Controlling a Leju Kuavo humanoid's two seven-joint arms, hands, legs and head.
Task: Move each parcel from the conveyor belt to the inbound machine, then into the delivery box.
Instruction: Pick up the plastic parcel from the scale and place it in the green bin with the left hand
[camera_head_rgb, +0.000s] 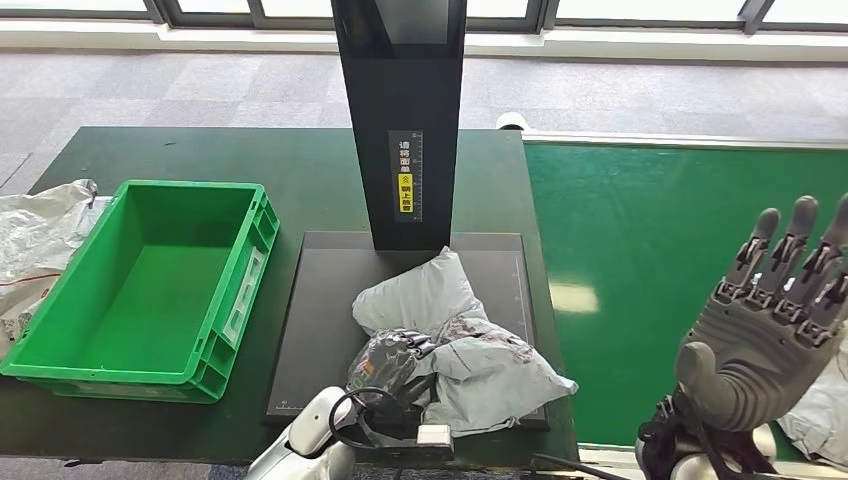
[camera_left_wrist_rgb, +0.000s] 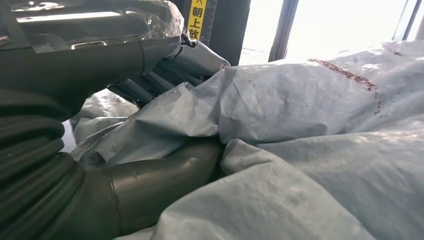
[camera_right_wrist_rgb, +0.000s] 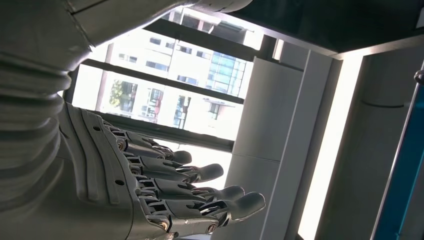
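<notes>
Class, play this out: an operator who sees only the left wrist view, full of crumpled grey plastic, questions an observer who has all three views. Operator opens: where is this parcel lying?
Observer: The grey parcel lies on the dark platform of the inbound machine, in front of its black column.
Operator: Where is the delivery box?
Observer: The green crate sits on the dark table to the left of the machine; no parcel shows inside it.
Operator: What is the other arm doing?
Observer: The right robot hand is raised over the green conveyor belt, fingers straight and apart, holding nothing.
Operator: And my own hand?
Observer: From the head view, the left robot hand rests on the parcel's near left part.
</notes>
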